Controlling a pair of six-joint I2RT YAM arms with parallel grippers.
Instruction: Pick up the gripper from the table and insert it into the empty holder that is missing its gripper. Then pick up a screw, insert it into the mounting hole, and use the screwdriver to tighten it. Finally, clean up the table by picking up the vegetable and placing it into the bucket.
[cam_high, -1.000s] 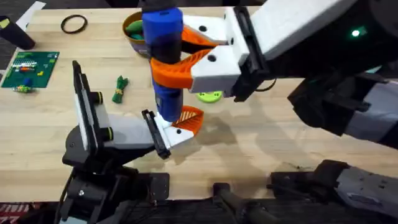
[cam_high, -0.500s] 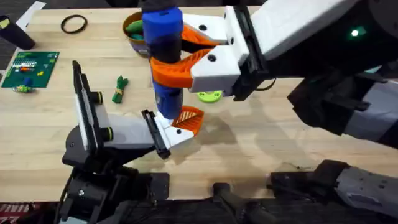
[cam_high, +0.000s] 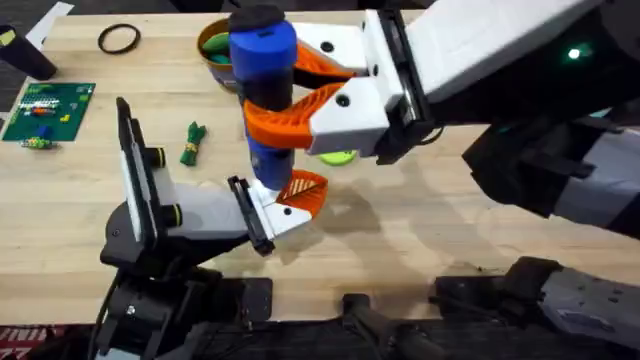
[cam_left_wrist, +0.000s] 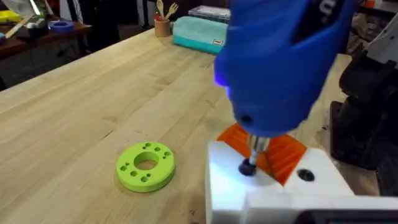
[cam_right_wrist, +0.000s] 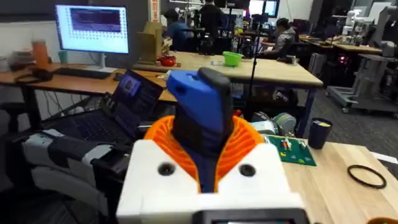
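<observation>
I had the right gripper (cam_high: 285, 95) clamped on the screwdriver (cam_high: 262, 50), tip in the screw (cam_left_wrist: 248, 167); best kept vertical, pressing lightly.

The bright-blue cylindrical screwdriver (cam_high: 263, 95) and the right arm's orange-padded gripper (cam_high: 288, 88) cover much of the orange-rimmed round bucket (cam_high: 212, 47) and half the flat lime-green disc (cam_high: 338, 157). The screw head under the tip (cam_left_wrist: 248, 167) is too small to make out.

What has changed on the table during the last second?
The right claw, shut on the screwdriver, shifted slightly, tilting the blue handle a little, so more of the green disc is hidden. The tip stays on the holder; the gripper, bucket and vegetable are unmoved.
</observation>
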